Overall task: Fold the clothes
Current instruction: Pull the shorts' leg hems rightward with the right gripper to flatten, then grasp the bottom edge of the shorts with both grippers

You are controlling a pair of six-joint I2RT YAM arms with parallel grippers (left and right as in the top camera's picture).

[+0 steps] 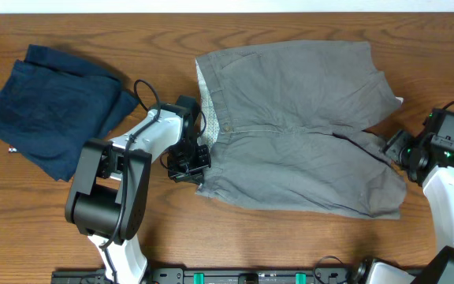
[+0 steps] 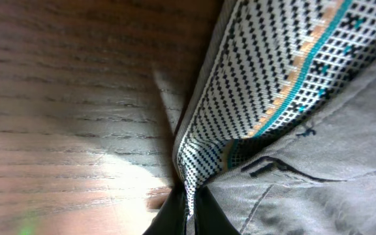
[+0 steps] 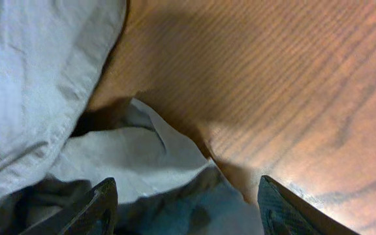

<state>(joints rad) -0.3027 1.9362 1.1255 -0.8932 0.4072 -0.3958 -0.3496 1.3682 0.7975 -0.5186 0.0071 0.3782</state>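
The grey shorts [image 1: 298,126] lie spread flat on the wooden table, waistband at the left, legs toward the right. My left gripper [image 1: 191,163] is at the waistband's lower left corner and is shut on the waistband edge, whose patterned pale lining [image 2: 266,85] shows at the upper right of the left wrist view; the fabric is pinched between the dark fingers [image 2: 189,215]. My right gripper [image 1: 394,148] is open at the right leg hem. In the right wrist view its fingers [image 3: 188,209] straddle the grey hem [image 3: 175,176] without closing on it.
A dark navy folded garment [image 1: 50,106] lies at the table's left. Bare wood [image 1: 290,244] runs along the front below the shorts. Cables trail near both arms.
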